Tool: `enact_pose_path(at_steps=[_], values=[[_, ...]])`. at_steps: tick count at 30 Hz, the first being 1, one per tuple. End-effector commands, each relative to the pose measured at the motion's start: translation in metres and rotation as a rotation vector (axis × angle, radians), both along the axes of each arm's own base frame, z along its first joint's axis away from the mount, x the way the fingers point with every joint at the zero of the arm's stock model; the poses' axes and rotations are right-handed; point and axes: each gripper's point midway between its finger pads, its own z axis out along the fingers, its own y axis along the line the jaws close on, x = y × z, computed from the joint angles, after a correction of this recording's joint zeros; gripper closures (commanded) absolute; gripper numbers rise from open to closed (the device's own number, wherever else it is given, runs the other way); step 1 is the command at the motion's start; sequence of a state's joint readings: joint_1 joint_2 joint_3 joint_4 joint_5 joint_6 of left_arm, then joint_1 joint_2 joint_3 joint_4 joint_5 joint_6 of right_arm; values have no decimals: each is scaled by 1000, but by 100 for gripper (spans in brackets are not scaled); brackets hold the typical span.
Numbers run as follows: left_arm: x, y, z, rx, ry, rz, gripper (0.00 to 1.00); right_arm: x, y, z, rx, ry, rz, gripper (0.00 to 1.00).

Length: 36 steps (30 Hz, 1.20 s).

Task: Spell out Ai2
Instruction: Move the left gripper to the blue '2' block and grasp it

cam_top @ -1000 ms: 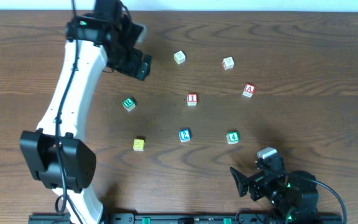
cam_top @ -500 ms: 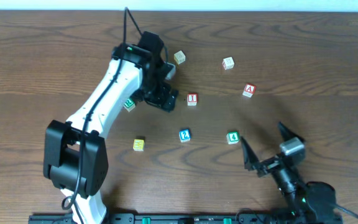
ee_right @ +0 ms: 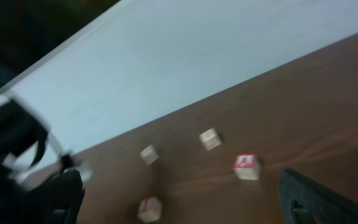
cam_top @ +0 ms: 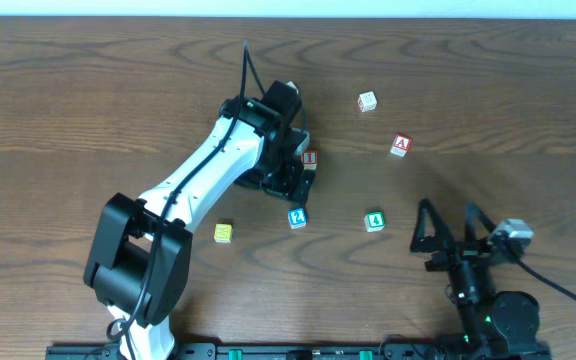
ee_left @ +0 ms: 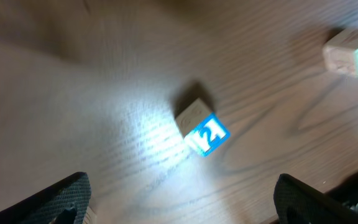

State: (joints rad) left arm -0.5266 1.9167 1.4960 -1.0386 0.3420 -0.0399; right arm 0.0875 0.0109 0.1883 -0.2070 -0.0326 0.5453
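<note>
Since a second ago, our left gripper [cam_top: 293, 187] has swung from ten o'clock to table centre, jaws spread, just above the 2 block [ee_left: 204, 127]. Our right gripper [cam_top: 447, 215] gapes open too. The A block [cam_top: 400, 145] waits at two o'clock, so nothing is spelled yet.

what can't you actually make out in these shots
- red block, overhead: character partly covered by the left arm
- yellow block, overhead: marking too small to read
- pale block, left wrist: blurred, cut off by the right edge
- white block, right wrist: motion blur, face unreadable
</note>
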Motion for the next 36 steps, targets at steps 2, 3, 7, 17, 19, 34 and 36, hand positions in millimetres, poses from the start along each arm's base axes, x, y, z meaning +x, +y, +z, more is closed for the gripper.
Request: enact_pose_path(at_steps=[2, 3, 7, 17, 19, 34, 36], values=[[-11, 1, -5, 3, 35, 46, 4, -10, -40, 41, -1, -90, -214, 1], [-14, 0, -6, 0, 37, 43, 4, -13, -45, 51, -23, -112, -240, 1], [-26, -10, -15, -29, 42, 43, 4, -16, -54, 67, -40, -124, -277, 1], [-35, -22, -29, 18, 35, 160, 4, 2, -24, 22, -46, 83, -93, 1], [-37, -22, -32, 23, 44, 199, 4, -1, -20, 5, -45, 153, -74, 1], [-42, -31, -46, 88, 12, 332, 6, -30, 10, -66, -1, 466, 104, 1], [-44, -31, -49, 96, 21, 349, 7, -30, 10, -66, -1, 466, 104, 1]])
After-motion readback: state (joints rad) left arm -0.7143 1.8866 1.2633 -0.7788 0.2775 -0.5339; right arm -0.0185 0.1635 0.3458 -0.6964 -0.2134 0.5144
